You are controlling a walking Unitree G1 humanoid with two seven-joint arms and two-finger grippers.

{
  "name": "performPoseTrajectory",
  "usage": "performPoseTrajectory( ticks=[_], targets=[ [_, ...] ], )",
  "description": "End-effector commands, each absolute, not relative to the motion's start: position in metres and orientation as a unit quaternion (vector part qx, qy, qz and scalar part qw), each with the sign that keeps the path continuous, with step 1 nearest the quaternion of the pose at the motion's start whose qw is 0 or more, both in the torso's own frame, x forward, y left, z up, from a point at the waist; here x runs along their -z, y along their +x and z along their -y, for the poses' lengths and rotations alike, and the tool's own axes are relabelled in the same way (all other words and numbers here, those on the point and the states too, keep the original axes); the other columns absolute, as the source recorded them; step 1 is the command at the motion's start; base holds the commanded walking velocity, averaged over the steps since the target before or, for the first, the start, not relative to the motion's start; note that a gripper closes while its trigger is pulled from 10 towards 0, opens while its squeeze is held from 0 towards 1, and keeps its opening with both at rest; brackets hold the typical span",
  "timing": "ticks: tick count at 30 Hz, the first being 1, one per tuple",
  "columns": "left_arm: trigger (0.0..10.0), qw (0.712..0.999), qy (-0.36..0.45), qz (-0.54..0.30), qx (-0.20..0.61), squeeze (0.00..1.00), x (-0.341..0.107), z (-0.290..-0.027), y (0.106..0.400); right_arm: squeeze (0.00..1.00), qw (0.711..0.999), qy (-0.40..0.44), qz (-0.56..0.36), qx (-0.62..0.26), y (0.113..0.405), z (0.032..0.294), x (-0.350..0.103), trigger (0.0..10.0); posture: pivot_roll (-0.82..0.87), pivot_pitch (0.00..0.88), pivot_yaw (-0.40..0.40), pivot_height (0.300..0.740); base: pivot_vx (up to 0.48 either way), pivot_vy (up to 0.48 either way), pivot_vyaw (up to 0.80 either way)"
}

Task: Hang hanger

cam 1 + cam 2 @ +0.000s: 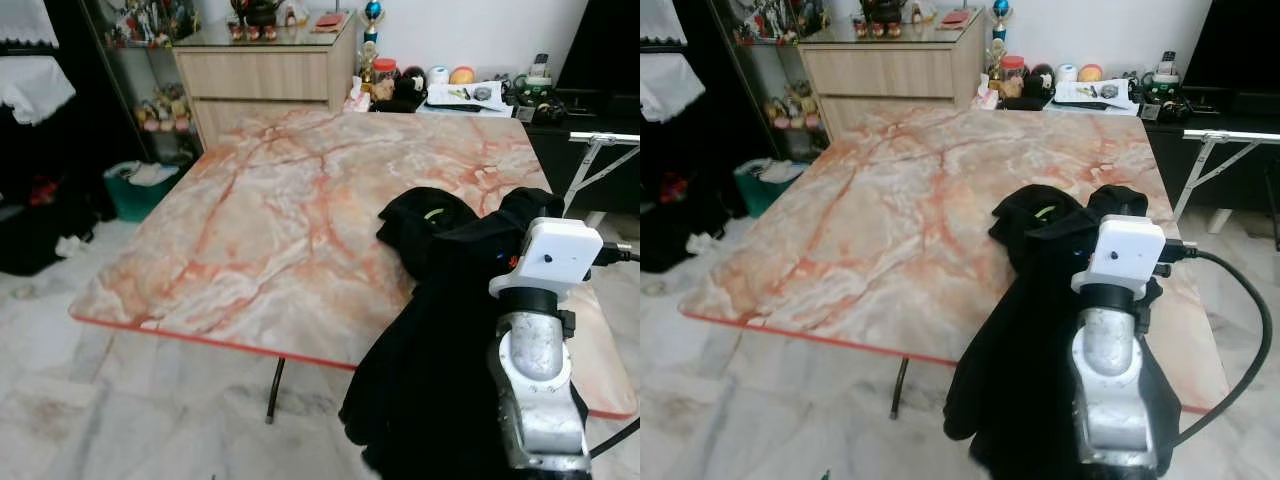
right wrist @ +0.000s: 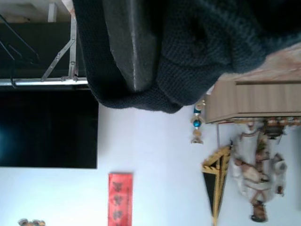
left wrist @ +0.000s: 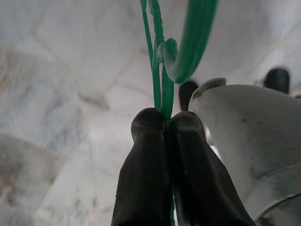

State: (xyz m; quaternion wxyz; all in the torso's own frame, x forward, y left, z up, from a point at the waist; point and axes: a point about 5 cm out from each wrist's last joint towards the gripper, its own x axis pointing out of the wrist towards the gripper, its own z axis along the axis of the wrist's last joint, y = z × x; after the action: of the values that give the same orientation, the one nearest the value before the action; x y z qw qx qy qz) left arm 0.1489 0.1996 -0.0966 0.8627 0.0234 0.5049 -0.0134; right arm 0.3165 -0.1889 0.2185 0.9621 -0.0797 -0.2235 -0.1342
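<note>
Green wire hanger [image 3: 162,70] sits pinched in your left tool [image 3: 165,123]; lower right, your right tool [image 2: 134,70] clamps black clothing [image 1: 440,330] over the marble worktop [image 1: 290,220].

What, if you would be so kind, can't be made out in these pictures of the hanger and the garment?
- Green hanger: left wrist view, the frame's edge cuts off its shape above the hook; the left pincer is shut on it.
- Right pincer: right wrist view, buried in the black garment; open or shut cannot be told.
- Garment's type: eye views, bunched over the marble table edge, partly behind the right arm.
</note>
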Motion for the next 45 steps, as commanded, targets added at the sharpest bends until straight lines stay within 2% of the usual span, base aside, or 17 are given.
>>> performPoseTrajectory(
  ticks=[1, 9, 15, 18, 19, 21, 23, 26, 29, 36, 37, 38, 45],
  targets=[
    [10.0, 0.85, 0.03, -0.526, 0.013, 0.0, 0.1, -0.205, 0.138, 0.0, 0.954, -0.07, 0.267, 0.12, 0.326, 0.179, -0.248, 10.0, 0.05, 0.076, 0.064, 0.74, 0.326, 0.0, 0.0],
    [10.0, 0.85, 0.03, -0.525, 0.014, 0.0, 0.1, -0.205, 0.138, 0.0, 0.947, -0.059, 0.296, 0.112, 0.345, 0.179, -0.276, 10.0, 0.06, 0.07, 0.062, 0.74, 0.326, 0.0, 0.0],
    [10.0, 0.85, 0.03, -0.526, 0.014, 0.0, 0.1, -0.204, 0.138, 0.0, 0.948, -0.061, 0.294, 0.107, 0.353, 0.178, -0.28, 10.0, 0.06, 0.072, 0.061, 0.74, 0.326, 0.0, 0.0],
    [10.0, 0.85, 0.03, -0.526, 0.014, 0.0, 0.1, -0.204, 0.137, 0.0, 0.959, -0.07, 0.254, 0.099, 0.356, 0.177, -0.265, 10.0, 0.06, 0.074, 0.06, 0.74, 0.326, 0.0, 0.0],
    [10.0, 0.85, 0.027, -0.525, 0.012, 0.0, 0.101, -0.204, 0.137, 0.0, 0.968, -0.094, 0.207, 0.101, 0.358, 0.177, -0.247, 10.0, 0.06, 0.076, 0.057, 0.74, 0.0, 0.0, 0.0],
    [10.0, 0.85, 0.026, -0.526, 0.013, 0.0, 0.101, -0.204, 0.136, 0.0, 0.974, -0.101, 0.177, 0.102, 0.357, 0.178, -0.233, 10.0, 0.06, 0.077, 0.056, 0.74, 0.0, 0.0, 0.0],
    [10.0, 0.85, 0.023, -0.526, 0.016, 0.0, 0.101, -0.204, 0.136, 0.0, 0.982, -0.085, 0.138, 0.102, 0.35, 0.177, -0.209, 10.0, 0.07, 0.078, 0.053, 0.74, 0.0, 0.0, 0.0],
    [10.0, 0.85, 0.021, -0.526, 0.015, 0.0, 0.101, -0.203, 0.136, 0.0, 0.983, -0.079, 0.13, 0.104, 0.348, 0.178, -0.203, 10.0, 0.07, 0.078, 0.053, 0.74, 0.0, 0.0, 0.0],
    [10.0, 0.85, 0.022, -0.526, 0.015, 0.0, 0.101, -0.204, 0.135, 0.0, 0.986, -0.057, 0.097, 0.12, 0.322, 0.181, -0.173, 10.0, 0.07, 0.078, 0.051, 0.74, 0.0, 0.0, 0.0],
    [10.0, 0.848, 0.031, -0.529, 0.021, 0.0, 0.101, -0.204, 0.134, 0.0, 0.987, -0.048, 0.039, 0.146, 0.304, 0.191, -0.147, 10.0, 0.06, 0.075, 0.053, 0.74, 0.0, 0.0, 0.0],
    [10.0, 0.848, 0.032, -0.529, 0.022, 0.0, 0.101, -0.204, 0.134, 0.34, 0.987, -0.047, 0.036, 0.149, 0.303, 0.192, -0.147, 10.0, 0.06, 0.076, 0.053, 0.74, 0.0, 0.0, 0.0],
    [10.0, 0.848, 0.032, -0.529, 0.022, 0.0, 0.101, -0.204, 0.134, 1.0, 0.987, -0.044, 0.037, 0.151, 0.301, 0.193, -0.147, 10.0, 0.06, 0.076, 0.053, 0.74, 0.0, 0.0, 0.0],
    [10.0, 0.848, 0.03, -0.529, 0.022, 0.0, 0.101, -0.205, 0.134, 1.0, 0.987, -0.041, 0.045, 0.152, 0.299, 0.192, -0.153, 10.0, 0.06, 0.079, 0.054, 0.74, 0.0, 0.0, 0.0]
  ],
)
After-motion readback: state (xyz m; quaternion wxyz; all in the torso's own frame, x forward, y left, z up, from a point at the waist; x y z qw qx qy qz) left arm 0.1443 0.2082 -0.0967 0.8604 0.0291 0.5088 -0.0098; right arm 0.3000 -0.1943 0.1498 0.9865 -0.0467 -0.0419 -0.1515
